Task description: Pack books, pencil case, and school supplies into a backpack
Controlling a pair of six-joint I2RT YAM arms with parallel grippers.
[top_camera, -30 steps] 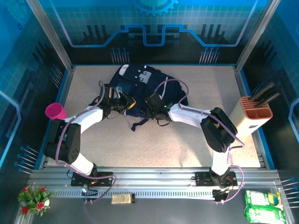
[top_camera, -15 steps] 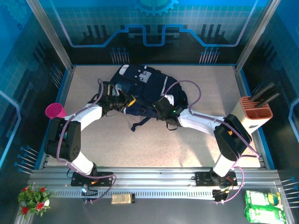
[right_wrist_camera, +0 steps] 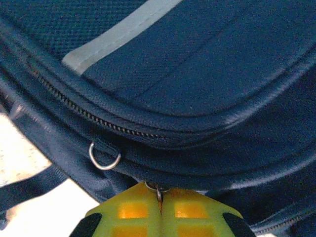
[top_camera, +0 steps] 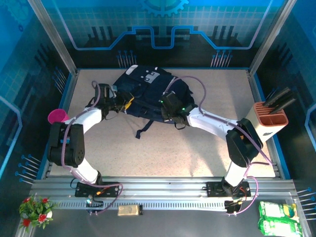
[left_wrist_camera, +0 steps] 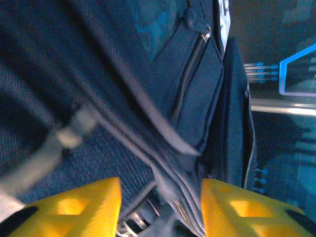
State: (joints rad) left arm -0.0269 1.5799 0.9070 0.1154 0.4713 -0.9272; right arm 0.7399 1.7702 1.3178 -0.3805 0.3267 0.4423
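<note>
The backpack (top_camera: pixel 148 85) lies toward the far middle of the worktop (top_camera: pixel 197 158), its white-grey patches turned toward the back wall and a black strap (top_camera: pixel 143 129) trailing off its near edge onto the bare surface. Both arms reach in to it, one from each side. The left pincer (left_wrist_camera: pixel 160 212) stands partly wide at the pack's left flank: its two yellow fingers (left_wrist_camera: pixel 74 207) are well apart, and navy fabric with a zipped seam runs through the gap between them, though I cannot tell if either finger touches the cloth. Just beyond the fingers a closed pocket zip (left_wrist_camera: pixel 190 74) runs up the panel, blurred in that view. The right pincer (right_wrist_camera: pixel 159 197) is at the pack's near right edge with its fingers pressed together, nipping a small metal zip pull (right_wrist_camera: pixel 159 189) that sits right at the tips. Beside it to the left a small metal ring (right_wrist_camera: pixel 104 158) hangs from the seam below a long zip line, and a pale grey stripe (right_wrist_camera: pixel 118 34) crosses the panel above. A magenta cup (top_camera: pixel 58 117) stands at the left edge of the worktop and a beige block (top_camera: pixel 266 126) with black handles at the right edge, both well apart from the pack.
</note>
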